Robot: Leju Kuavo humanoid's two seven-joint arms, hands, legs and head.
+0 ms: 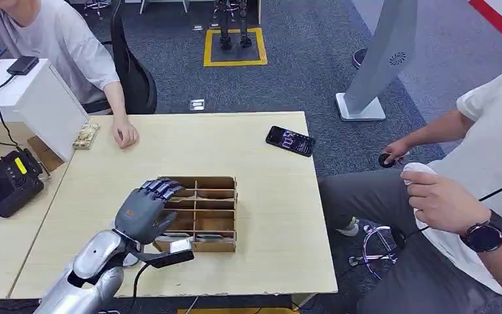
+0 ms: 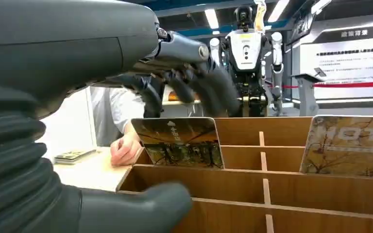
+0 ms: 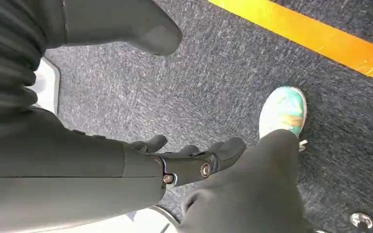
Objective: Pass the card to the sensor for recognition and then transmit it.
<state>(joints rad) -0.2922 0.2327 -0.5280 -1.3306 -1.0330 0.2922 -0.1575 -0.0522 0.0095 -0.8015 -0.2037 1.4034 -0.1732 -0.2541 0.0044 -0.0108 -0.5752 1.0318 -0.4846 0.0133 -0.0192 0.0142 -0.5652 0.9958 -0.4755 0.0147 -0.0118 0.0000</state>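
Left hand [image 1: 145, 210] hovers over the left side of a wooden divided box [image 1: 202, 212] on a pale table [image 1: 268, 216]; its fingers [image 2: 209, 87] are close together and slightly curled above the compartments, the thumb [image 2: 136, 211] low at the box's near wall, and nothing is held between them; the fingertips sit just above the upper edge of a card [image 2: 179, 142], though whether they touch it cannot be told. That card stands upright in a compartment at the box's left end, printed with a brownish landscape picture and a small white symbol at the top; a second card [image 2: 347, 145] with pale lettering stands upright in the same row further along the box. Right hand [image 3: 184, 162] hangs beside the robot above blue-grey carpet [image 3: 213, 82], fingers loosely apart and holding nothing. One person's hand [image 1: 125, 133] rests on the table's far left corner; a black phone [image 1: 290, 140] lies near the far right edge; another seated person [image 1: 457, 203] is at the right.
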